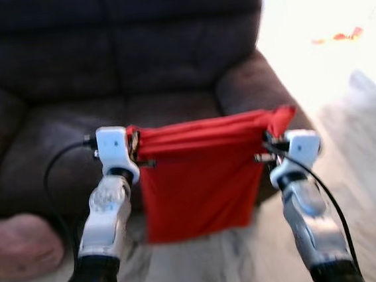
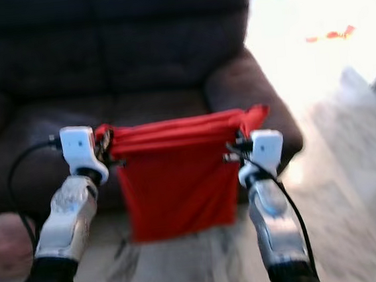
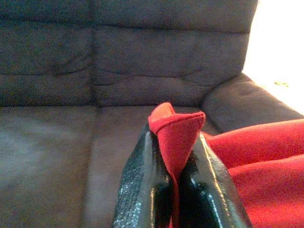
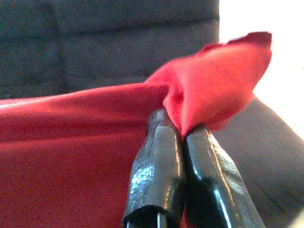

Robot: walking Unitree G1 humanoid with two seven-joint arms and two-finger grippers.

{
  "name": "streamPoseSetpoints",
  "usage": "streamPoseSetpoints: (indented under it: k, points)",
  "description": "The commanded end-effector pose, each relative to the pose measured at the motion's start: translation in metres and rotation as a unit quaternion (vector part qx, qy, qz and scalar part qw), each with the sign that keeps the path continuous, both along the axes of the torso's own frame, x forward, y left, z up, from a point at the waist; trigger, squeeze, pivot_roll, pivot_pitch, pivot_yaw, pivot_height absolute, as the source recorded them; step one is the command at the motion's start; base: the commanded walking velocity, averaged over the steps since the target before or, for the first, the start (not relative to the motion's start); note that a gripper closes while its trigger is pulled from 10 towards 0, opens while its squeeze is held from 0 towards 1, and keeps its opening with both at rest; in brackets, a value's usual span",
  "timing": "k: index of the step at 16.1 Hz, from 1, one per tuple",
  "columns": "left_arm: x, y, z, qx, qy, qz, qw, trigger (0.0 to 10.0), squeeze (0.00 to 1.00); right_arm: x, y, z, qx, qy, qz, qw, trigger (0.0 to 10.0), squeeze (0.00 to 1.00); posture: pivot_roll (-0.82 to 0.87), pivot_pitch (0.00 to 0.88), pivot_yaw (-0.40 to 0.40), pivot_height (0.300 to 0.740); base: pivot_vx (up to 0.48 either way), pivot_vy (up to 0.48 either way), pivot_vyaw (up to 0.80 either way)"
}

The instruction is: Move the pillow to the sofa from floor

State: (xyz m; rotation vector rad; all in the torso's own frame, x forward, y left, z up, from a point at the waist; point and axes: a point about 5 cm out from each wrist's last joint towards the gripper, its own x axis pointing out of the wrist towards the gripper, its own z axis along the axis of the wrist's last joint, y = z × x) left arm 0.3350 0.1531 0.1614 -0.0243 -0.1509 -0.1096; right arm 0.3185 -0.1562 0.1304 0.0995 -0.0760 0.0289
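Up off the floor, in front of the sofa (image 1: pixel 120 54), the red pillow (image 1: pixel 202 179) hangs between my two pincers, stretched flat by its top corners. My left pincer (image 1: pixel 135 146) has the top left corner; the wrist view shows both black fingers (image 3: pixel 142 190) pressed tight together with a fold of red cloth sticking up out of them. My right pincer (image 1: pixel 268 145) has the top right corner, fingers (image 4: pixel 156 171) closed hard on bunched red cloth, the corner flaring out past the tips. Top edge of the pillow runs roughly level from one pincer to the other, with creases along it. Lower part hangs loose, covering the near edge of the sofa seat from my head view; I cannot tell if it touches the seat front. Sofa is dark brown, with seat and backrest on the far side of the pillow, one armrest far right and one at left. Pale marble-like floor (image 1: pixel 372 183) lies at near right, with very bright light at far right. Black cable (image 1: pixel 55 180) loops off my left wrist. Head views are a bit blurred.
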Motion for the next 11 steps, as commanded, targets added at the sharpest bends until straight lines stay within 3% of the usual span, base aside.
streamPoseSetpoints:
  k: [1,4,7,11]
  points:
    - [0.001,0.005,0.019,0.007,-0.041,0.012,0.999,10.0,0.0,0.002,-0.004,0.019,0.0,-0.044,-0.009,0.999,10.0,0.0,0.08,0.108,-0.005,0.74,0.292,0.0,-0.74]
    - [0.001,0.001,0.029,0.006,-0.058,0.001,0.998,10.0,0.0,0.004,-0.005,0.026,-0.002,-0.06,-0.009,0.998,10.0,0.0,0.08,0.098,-0.002,0.74,0.292,0.0,-0.72]
    - [0.002,-0.009,0.047,0.003,-0.082,-0.028,0.996,10.0,0.0,0.006,-0.008,0.033,-0.007,-0.076,-0.018,0.997,10.0,0.0,0.09,0.095,0.0,0.74,0.292,0.0,0.0]
    - [0.001,-0.014,0.049,0.004,-0.083,-0.04,0.996,10.0,0.0,0.006,-0.008,0.033,-0.005,-0.075,-0.02,0.997,10.0,0.0,0.09,0.109,0.003,0.74,0.284,0.0,0.0]
